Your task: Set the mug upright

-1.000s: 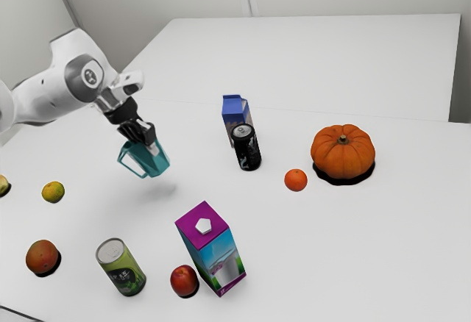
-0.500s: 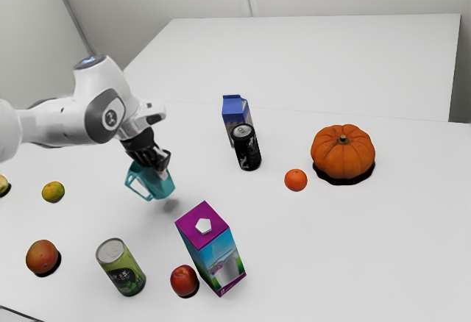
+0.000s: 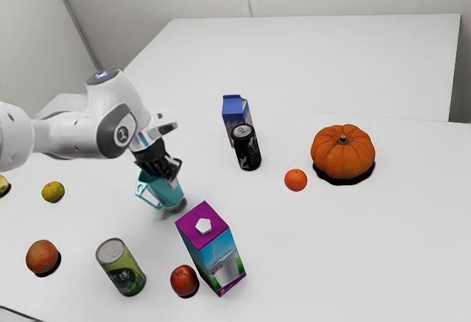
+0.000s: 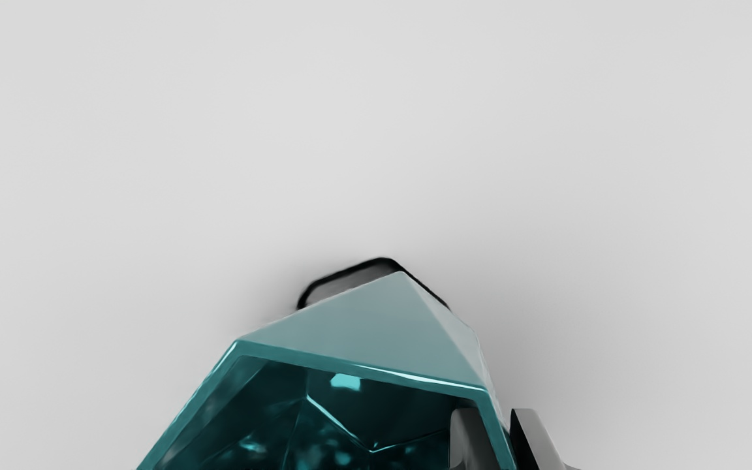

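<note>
Arm's (image 3: 73,134) reaching in from ext. view's left, bending down w/ fingers (image 3: 175,167) pinching tilted mug's (image 3: 160,189) wall btwn 'em.

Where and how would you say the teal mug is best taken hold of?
Probably by the rim of the mug, coming from above with one finger inside and one outside, as the gripper has it now: the mouth opens toward the gripper, and the thin wall fits between the fingers.

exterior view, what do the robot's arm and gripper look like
The arm is glossy white with rounded housings, a dark grey disc bearing a pale mark, and a bluish marking on top. The gripper is black, with two slim, greyish fingertips.
</note>
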